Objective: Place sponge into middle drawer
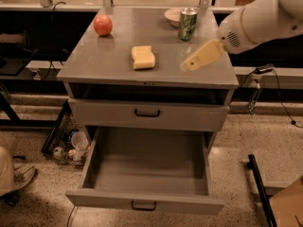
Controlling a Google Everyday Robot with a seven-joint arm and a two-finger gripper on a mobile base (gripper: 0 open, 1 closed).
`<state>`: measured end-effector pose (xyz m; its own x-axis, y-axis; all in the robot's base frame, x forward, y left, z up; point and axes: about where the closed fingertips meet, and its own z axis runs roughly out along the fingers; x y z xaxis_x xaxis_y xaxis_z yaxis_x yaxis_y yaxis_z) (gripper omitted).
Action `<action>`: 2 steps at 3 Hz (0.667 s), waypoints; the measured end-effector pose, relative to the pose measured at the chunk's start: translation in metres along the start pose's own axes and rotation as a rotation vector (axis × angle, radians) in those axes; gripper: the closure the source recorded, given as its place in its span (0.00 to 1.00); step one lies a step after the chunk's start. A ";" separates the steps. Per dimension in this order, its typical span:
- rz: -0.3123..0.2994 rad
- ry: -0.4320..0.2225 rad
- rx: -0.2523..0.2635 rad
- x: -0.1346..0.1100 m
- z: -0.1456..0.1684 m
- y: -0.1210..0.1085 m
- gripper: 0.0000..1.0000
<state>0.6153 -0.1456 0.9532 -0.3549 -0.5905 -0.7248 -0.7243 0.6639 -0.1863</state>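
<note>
You've got the gripper [187, 66] over the front-right part of the cabinet top [94, 56], angled down-left. It's right of the sponge [143, 57] and apart from it. Can't tell whether it's released or clenched. The sponge lies flat near the mid-front of the top, w/ the apple [102, 25] behind it at the back-left. A green can [187, 24] stands upright at the back-right, w/ a bowl [171, 15] just behind it. Below, the middle drawer [142, 201] is pulled fully out. The drawer above it [147, 115] is shut.
</note>
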 end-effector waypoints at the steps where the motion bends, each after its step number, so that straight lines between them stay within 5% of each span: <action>1: 0.061 -0.081 -0.043 -0.012 0.060 0.008 0.00; 2: 0.113 -0.143 -0.042 -0.028 0.108 0.007 0.00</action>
<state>0.6843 -0.0751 0.8999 -0.3501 -0.4404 -0.8267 -0.7094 0.7010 -0.0730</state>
